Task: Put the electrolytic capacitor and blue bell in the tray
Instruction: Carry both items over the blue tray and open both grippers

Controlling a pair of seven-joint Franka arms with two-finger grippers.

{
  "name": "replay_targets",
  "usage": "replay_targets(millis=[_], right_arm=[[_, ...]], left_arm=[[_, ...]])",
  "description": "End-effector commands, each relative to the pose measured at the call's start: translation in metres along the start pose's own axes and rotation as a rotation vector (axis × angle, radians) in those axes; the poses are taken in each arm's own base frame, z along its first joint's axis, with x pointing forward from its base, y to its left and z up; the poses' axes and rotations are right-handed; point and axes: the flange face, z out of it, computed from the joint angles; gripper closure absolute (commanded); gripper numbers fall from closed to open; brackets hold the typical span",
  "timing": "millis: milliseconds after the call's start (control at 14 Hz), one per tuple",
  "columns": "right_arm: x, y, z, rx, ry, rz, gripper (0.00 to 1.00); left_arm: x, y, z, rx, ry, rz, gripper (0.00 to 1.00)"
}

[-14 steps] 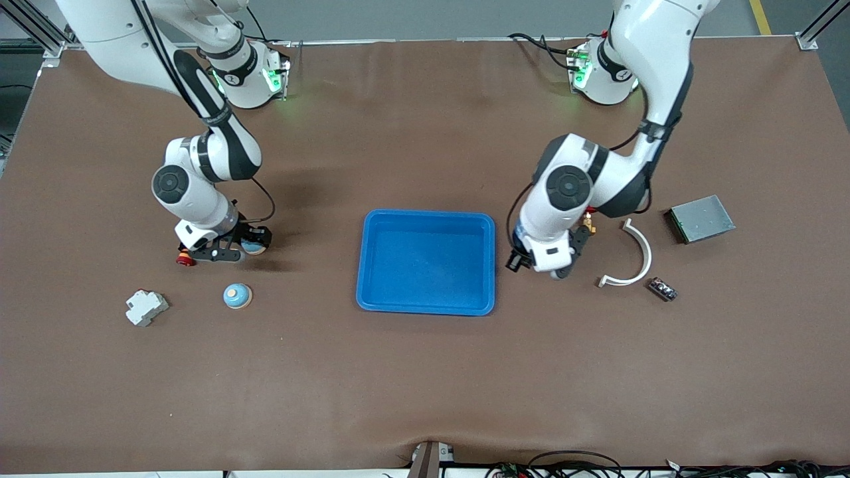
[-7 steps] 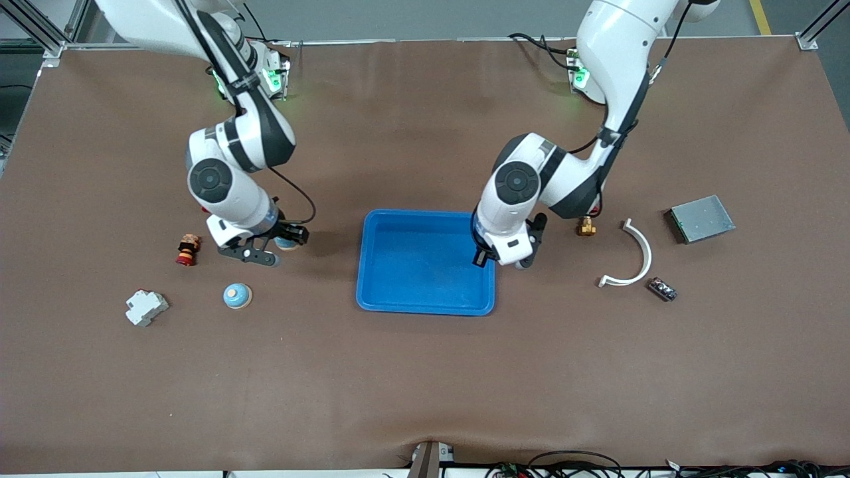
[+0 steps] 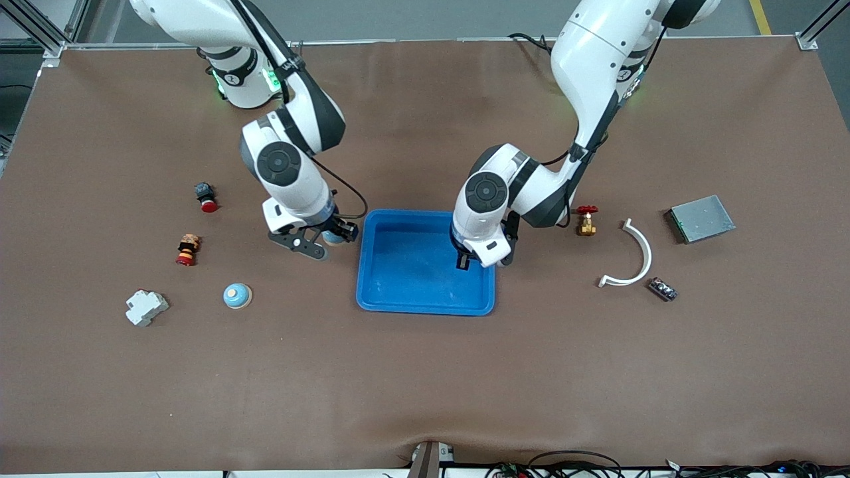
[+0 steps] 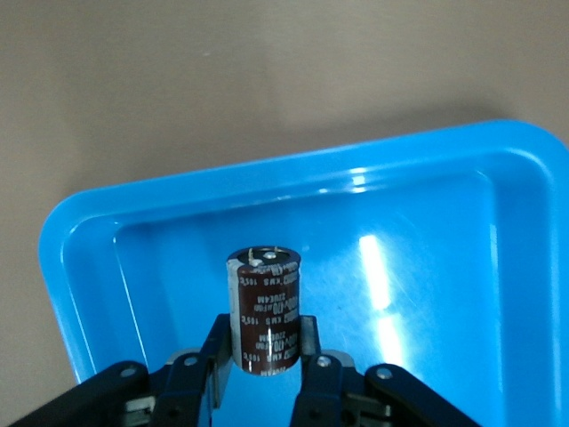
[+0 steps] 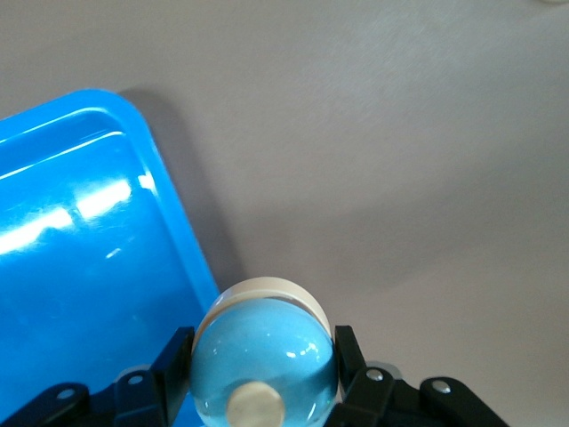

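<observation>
Two loads I had carried in from the bench ends: left hand (image 4: 265, 366) clamped electrolytic capacitor (image 4: 265, 311) over tray (image 3: 372, 302); right hand (image 5: 265, 384) gripped blue bell (image 5: 264, 360) beside the tray rim, both unreleased.

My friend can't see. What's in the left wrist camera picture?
The left gripper is shut on a dark brown capacitor, held upright over the blue tray. Bare brown table shows past the tray's rim.

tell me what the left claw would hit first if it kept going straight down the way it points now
Most likely the bare floor of the blue tray. The left claw, shut on the electrolytic capacitor, points down into the tray, and nothing lies in that line. Its height above the floor is unclear.
</observation>
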Motion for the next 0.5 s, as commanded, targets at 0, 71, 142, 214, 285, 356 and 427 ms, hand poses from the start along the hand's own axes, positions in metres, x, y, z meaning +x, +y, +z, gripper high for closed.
replay_targets(millis=[0,71,142,214,285,356,427], right_arm=[[-0.006,-0.039,0.014,0.002,0.000,0.068,1.00],[-0.010,-0.052,0.020,0.006,0.001,0.091,1.00],[-0.013,-0.062,0.024,0.008,0.003,0.103,1.00],[-0.013,-0.069,0.030,0.010,0.001,0.122,1.00],[-0.013,-0.074,0.035,0.014,0.003,0.132,1.00],[-0.015,-0.080,0.042,0.014,0.002,0.142,1.00],[-0.018,-0.085,0.048,0.016,0.001,0.148,1.00]], left_arm=[[-0.009,-0.010,0.021,0.030,0.033,-0.066,1.00],[-0.005,-0.016,0.029,0.048,0.045,-0.072,1.00],[-0.003,-0.019,0.033,0.058,0.049,-0.085,0.99],[-0.003,-0.020,0.034,0.060,0.048,-0.102,0.73],[-0.003,-0.019,0.030,0.057,0.047,-0.122,0.48],[0.002,-0.017,0.025,0.067,0.054,-0.135,0.17],[0.005,-0.014,0.013,0.074,0.065,-0.135,0.00]])
